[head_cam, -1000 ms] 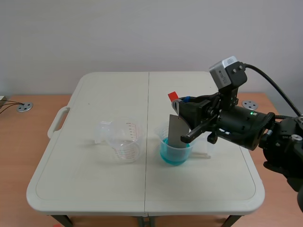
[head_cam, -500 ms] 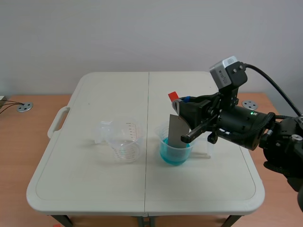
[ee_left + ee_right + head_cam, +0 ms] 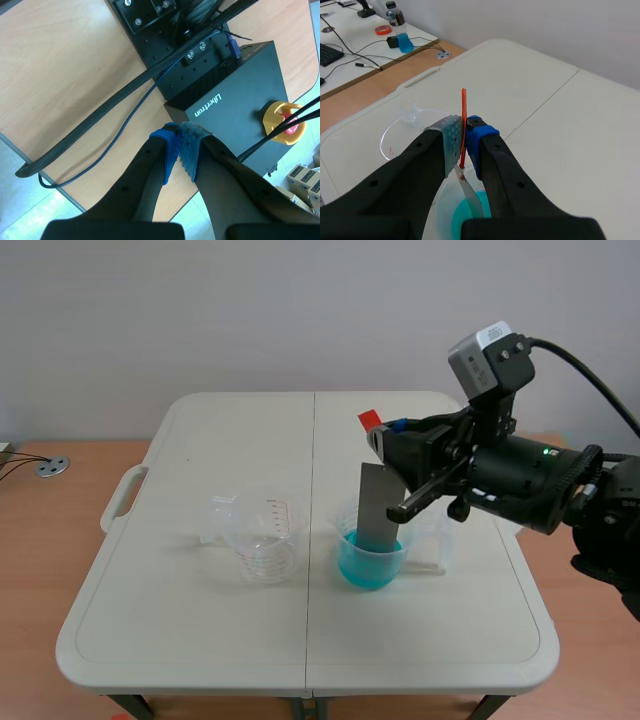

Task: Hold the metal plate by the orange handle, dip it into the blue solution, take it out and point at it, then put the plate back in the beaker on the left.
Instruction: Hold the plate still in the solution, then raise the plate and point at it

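Count: 2 beakers, i.e. one empty beaker (image 3: 262, 540) and one beaker of blue liquid (image 3: 370, 562). 1 metal plate (image 3: 377, 505). 1 table (image 3: 200, 640).

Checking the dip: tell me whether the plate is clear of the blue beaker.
No, the plate hangs with its lower end inside the blue beaker.

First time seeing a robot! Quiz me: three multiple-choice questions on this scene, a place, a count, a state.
1. Lower end of the metal plate is: A. in the beaker of blue solution B. on the floor C. in a hand
2. Beakers on the table: A. one B. two C. four
3. The right gripper is: A. open B. shut on the orange handle C. shut on a beaker
Answers: 1A, its tip sits inside that beaker. 2B, the blue one and the clear beaker. 3B, its pads pinch the handle.
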`<state>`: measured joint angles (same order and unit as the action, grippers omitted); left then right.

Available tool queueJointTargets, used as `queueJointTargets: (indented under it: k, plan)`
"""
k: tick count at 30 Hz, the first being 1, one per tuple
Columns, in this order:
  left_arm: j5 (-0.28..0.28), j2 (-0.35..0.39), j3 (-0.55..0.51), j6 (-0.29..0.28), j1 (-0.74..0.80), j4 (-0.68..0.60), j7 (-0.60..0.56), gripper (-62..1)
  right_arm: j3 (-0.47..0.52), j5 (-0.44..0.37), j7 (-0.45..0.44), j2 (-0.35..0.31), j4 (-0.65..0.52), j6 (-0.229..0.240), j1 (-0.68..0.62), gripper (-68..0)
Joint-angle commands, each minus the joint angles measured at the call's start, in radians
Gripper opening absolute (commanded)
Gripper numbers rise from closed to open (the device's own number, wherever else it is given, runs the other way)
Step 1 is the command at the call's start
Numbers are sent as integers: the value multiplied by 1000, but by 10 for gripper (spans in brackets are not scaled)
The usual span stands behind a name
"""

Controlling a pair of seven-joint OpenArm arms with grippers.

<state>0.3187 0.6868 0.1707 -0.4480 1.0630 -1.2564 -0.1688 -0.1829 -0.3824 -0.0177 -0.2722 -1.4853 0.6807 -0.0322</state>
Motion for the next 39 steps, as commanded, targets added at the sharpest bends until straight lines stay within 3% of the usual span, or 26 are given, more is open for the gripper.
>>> queueJointTargets:
  k: [1,14,18,30,36,39]
  plan:
    - [6,-8,5,-10,0,-6,-10,-592,12,-14,2,-7,-40,2,4,-662]
    - [6,-8,5,-10,-3,-7,-15,-592,61,-61,96,-7,-222,2,-21,-662]
    - [6,-7,-40,-10,-3,-7,-14,-593,67,-83,141,-7,-283,1,-21,-662]
    - [6,-2,-402,-11,-2,-51,-14,-593,74,-140,219,-7,-407,-8,-21,-662]
    - [14,-2,-595,-11,-2,-139,-20,-593,74,-154,242,-7,-457,-11,-21,-662]
    - [27,-2,-675,-13,-3,-208,-27,-593,74,-161,257,-7,-475,-37,-21,-662]
